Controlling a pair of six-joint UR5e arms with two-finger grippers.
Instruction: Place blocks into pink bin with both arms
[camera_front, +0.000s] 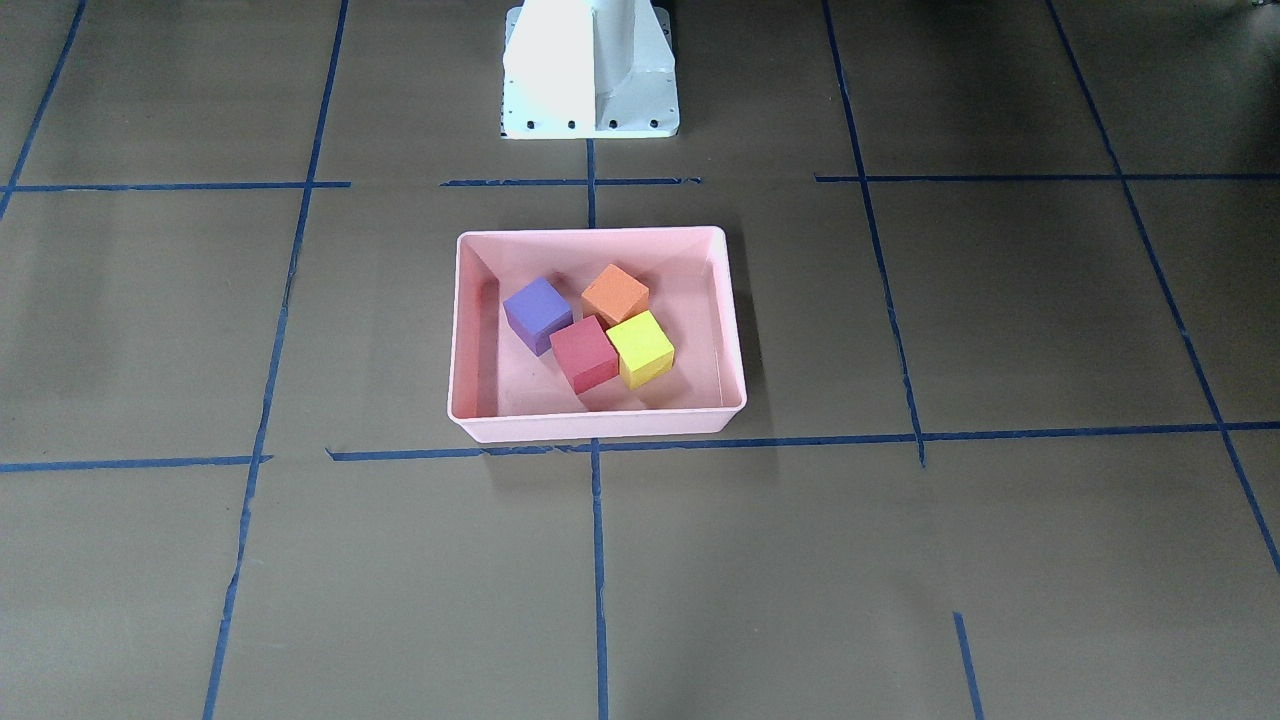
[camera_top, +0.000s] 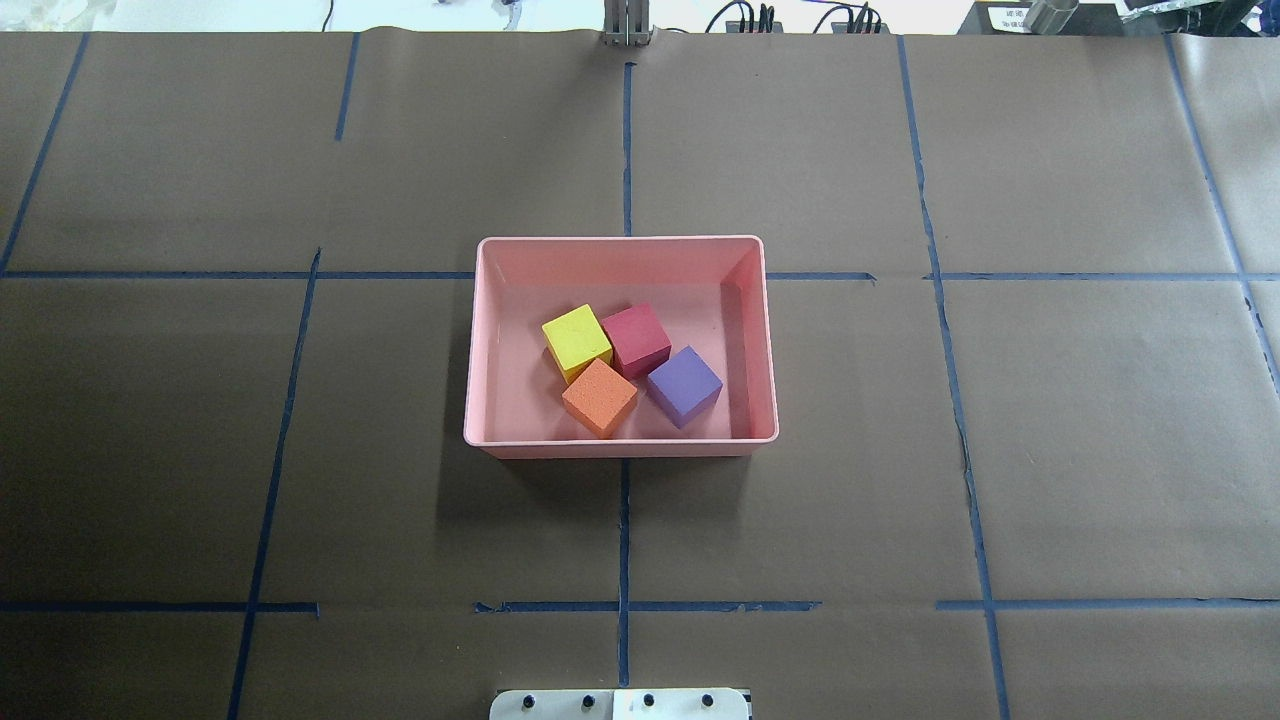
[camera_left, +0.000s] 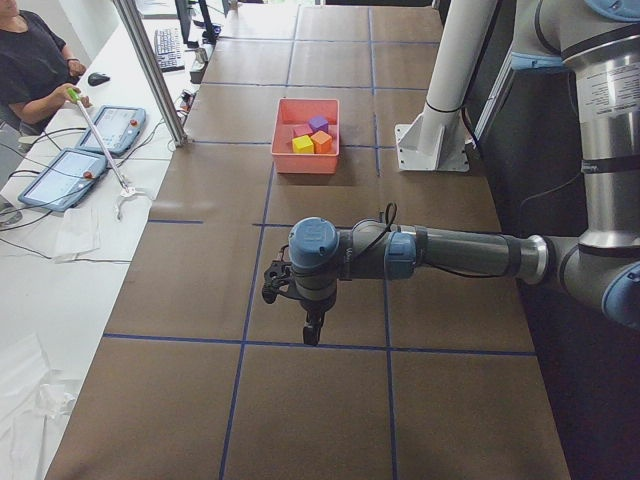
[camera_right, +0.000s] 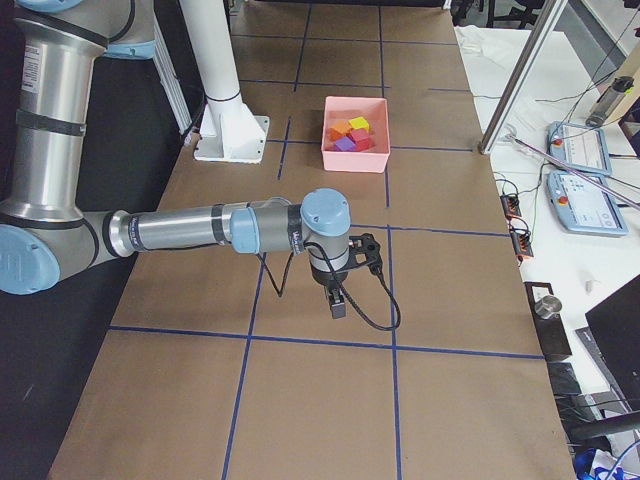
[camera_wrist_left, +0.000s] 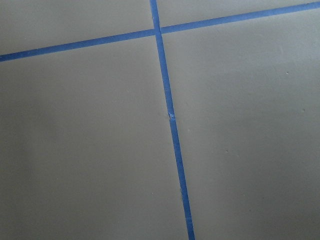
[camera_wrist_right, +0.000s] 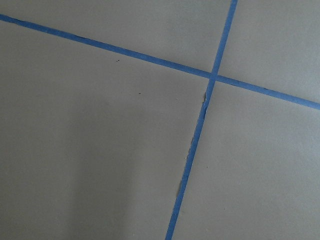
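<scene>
The pink bin (camera_top: 620, 243) sits mid-table, also in the front view (camera_front: 590, 236). All four blocks lie inside it, close together: yellow-green (camera_top: 577, 340), red (camera_top: 636, 338), orange (camera_top: 599, 397) and purple (camera_top: 684, 385). My left gripper (camera_left: 312, 335) shows only in the exterior left view, pointing down above bare table far from the bin; I cannot tell if it is open or shut. My right gripper (camera_right: 338, 305) shows only in the exterior right view, likewise low over bare table; I cannot tell its state. Both wrist views show only brown paper and blue tape.
The white pedestal base (camera_front: 590, 70) stands behind the bin on the robot's side. Blue tape lines (camera_top: 625, 530) grid the brown table cover. An operator (camera_left: 30, 60) sits beyond the table with tablets (camera_left: 115, 128) and a metal post (camera_left: 150, 70) at the far edge.
</scene>
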